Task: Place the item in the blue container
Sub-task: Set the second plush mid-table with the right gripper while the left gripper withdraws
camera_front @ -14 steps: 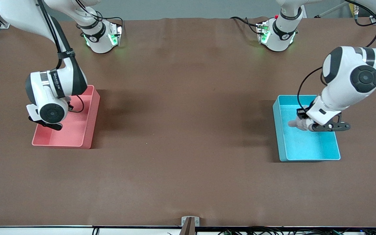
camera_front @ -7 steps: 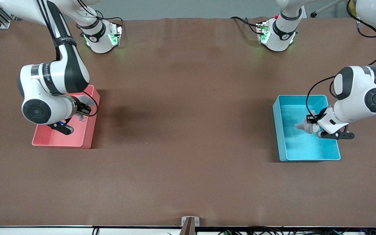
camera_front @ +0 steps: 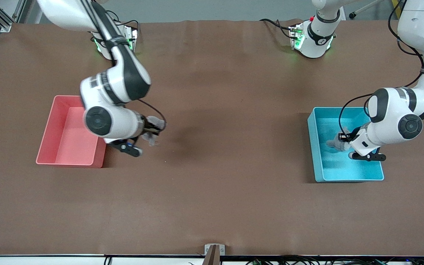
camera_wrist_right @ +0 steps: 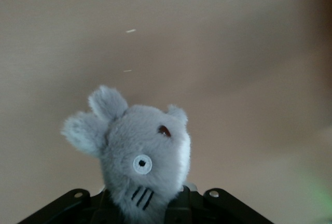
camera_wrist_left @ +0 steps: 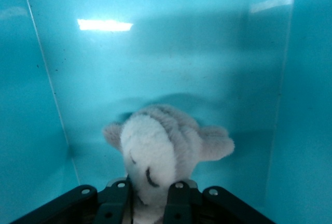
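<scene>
left gripper (camera_front: 339,141) is low inside the blue container (camera_front: 375,173), fingers clamped on a white plush (camera_wrist_left: 161,154), placed for release. right gripper (camera_front: 152,133) pinches a grey plush (camera_wrist_right: 140,154) over bare table beside the pink bin (camera_front: 50,147).

Two bins are sitting on the surface (camera_front: 212,206), well apart. The blue container (camera_front: 317,162) is lying toward the left arm's end, and the other bin (camera_front: 50,147) is lying toward the right arm's end. The left gripper (camera_front: 339,141) is hanging inside the blue container, holding a plush toy (camera_wrist_left: 161,151) in its jaws. The right gripper (camera_front: 153,134) is hanging over the bare surface just beside the other bin, holding a second plush toy (camera_wrist_right: 137,156).
</scene>
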`<state>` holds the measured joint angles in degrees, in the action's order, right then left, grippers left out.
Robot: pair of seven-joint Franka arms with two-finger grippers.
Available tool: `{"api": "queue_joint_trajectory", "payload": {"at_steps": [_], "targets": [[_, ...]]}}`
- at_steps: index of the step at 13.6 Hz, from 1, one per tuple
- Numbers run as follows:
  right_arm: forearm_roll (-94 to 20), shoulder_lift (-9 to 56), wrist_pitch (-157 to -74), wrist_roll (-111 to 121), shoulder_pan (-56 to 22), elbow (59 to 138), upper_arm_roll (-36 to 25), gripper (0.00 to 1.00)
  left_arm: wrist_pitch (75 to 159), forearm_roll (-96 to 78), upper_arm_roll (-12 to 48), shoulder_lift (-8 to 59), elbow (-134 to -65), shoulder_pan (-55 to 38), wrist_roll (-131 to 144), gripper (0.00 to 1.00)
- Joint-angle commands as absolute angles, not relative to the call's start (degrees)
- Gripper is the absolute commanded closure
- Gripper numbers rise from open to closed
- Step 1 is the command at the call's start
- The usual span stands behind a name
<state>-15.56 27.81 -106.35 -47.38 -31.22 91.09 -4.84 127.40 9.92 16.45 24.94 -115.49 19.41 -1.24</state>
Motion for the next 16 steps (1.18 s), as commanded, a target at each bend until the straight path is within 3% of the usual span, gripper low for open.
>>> {"api": "queue_joint_trajectory", "payload": {"at_steps": [1,2,3,6,9,10,12,16], "targets": [[-17.14,32.77,-113.0,-54.21,-36.28,89.03,-5.54,0.86,128.84,11.34,16.96,26.45,-115.22,20.57,-2.02,0.78],[-17.05,34.35,-116.68,-56.23,-37.95,89.03,-5.54,0.86,129.37,11.34,16.96,26.72,-115.22,20.57,-2.02,0.76],[-17.05,35.93,-120.02,-58.16,-39.1,88.6,-5.54,0.86,129.37,11.34,16.96,26.54,-115.14,20.57,-2.02,0.65],[-17.05,39.54,-128.03,-62.04,-42.53,86.84,-5.54,0.86,128.85,11.34,17.14,25.06,-114.96,20.3,-2.2,0.01],[-17.31,41.65,-133.23,-63.81,-44.64,86.92,-5.54,0.78,125.44,11.25,18.54,21.98,-114.35,20.13,-1.58,0.0],[-17.31,42.1,-133.76,-63.81,-45.08,86.92,-5.54,0.7,123.59,11.25,19.41,20.93,-113.74,20.21,-1.5,0.0],[-17.14,42.36,-133.94,-63.98,-45.35,86.84,-5.54,0.02,122.44,10.81,21.61,19.26,-112.94,20.13,-1.32,0.0],[-17.23,42.01,-133.6,-63.72,-44.74,85.79,-5.54,0.0,122.34,10.28,26.71,16.88,-112.32,20.13,-0.18,0.0]]}}
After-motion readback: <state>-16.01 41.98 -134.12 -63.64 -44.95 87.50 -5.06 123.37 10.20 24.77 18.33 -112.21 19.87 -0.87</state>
